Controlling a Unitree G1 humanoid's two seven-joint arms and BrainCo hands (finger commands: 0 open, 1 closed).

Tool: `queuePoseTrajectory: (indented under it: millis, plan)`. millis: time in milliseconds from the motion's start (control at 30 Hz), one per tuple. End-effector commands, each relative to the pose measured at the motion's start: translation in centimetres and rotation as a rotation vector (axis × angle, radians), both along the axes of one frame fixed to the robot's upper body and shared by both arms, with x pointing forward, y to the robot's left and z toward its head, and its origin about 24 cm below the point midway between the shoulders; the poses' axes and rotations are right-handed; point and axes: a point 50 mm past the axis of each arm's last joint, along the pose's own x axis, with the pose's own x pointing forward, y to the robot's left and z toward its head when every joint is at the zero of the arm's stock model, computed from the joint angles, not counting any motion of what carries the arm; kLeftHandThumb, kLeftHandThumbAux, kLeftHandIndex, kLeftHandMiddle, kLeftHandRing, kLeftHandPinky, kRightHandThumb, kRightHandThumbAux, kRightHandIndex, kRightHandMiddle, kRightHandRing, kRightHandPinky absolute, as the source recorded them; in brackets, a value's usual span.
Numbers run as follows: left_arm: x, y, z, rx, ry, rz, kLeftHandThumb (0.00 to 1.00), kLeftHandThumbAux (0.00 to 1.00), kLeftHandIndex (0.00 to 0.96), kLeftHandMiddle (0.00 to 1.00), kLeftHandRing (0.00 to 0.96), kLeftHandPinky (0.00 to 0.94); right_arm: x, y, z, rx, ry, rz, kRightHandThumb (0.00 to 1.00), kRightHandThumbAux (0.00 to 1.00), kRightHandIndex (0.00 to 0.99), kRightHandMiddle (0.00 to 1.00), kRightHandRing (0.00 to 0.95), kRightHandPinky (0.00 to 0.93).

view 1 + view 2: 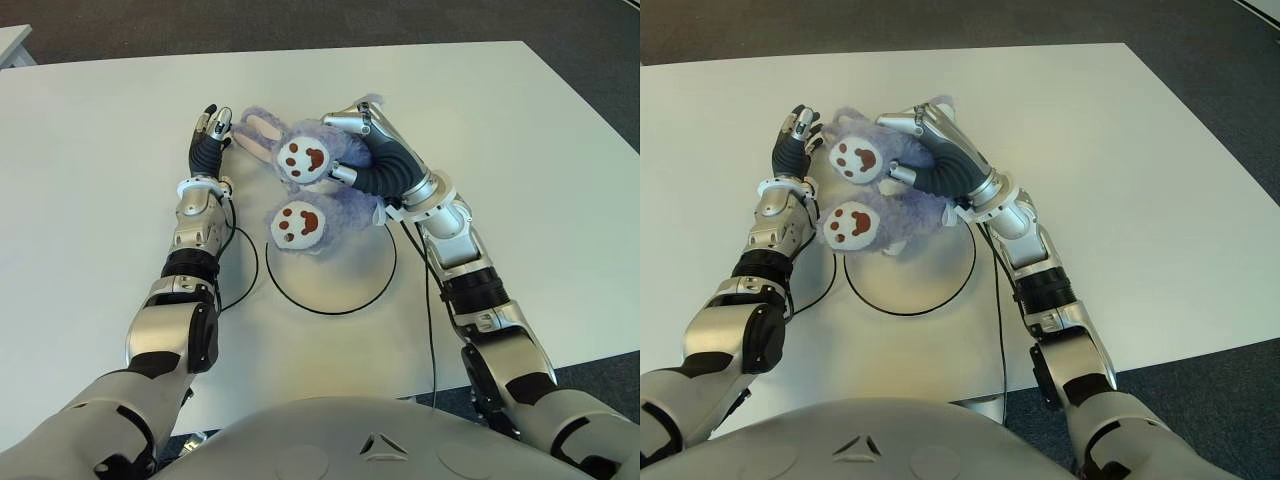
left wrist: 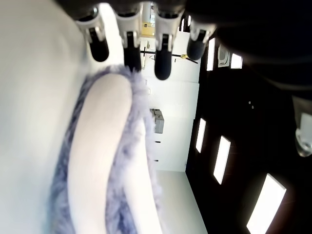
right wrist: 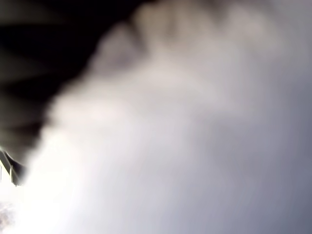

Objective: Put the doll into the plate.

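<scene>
Right wrist view blurred by fur, right hand [image 1: 365,150] wrapped around purple plush doll [image 1: 310,185] with smiling paw soles, over plate's [image 1: 330,310] far rim, left hand [image 1: 210,135] fingers straight beside its ear.

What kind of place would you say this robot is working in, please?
Probably an office or lab: a plain white table on dark carpet, bare apart from a plush doll held by the right hand at a plate.

Silver-shelled arms with black joints, black-fingered robot hand [image 1: 210,135], thin black cables.
</scene>
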Motion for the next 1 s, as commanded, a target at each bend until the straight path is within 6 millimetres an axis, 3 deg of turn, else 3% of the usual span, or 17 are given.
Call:
queuePoseTrajectory:
  millis: [33, 633, 1000]
  plan:
    - [-0.7, 0.3, -1.6, -0.006, 0.077, 0.003, 0.000, 0.417, 0.005, 0.159, 0.132, 0.033, -0.2, 0.0, -0.4, -0.017, 0.018, -0.014, 0.733, 0.710, 0.439, 0.808, 0.820, 0.842]
    - [-0.7, 0.3, -1.6, -0.004, 0.076, 0.001, 0.000, 0.416, 0.003, 0.165, 0.143, 0.014, -1.0, 0.2, -1.3, -0.090, 0.059, 0.019, 0.729, 0.709, 0.440, 0.813, 0.819, 0.842]
    - [-0.7, 0.3, -1.6, -0.004, 0.082, 0.007, 0.000, 0.420, 0.008, 0.174, 0.154, 0.052, -1.3, 0.6, -2.4, -0.118, 0.107, 0.055, 0.719, 0.710, 0.439, 0.800, 0.806, 0.816]
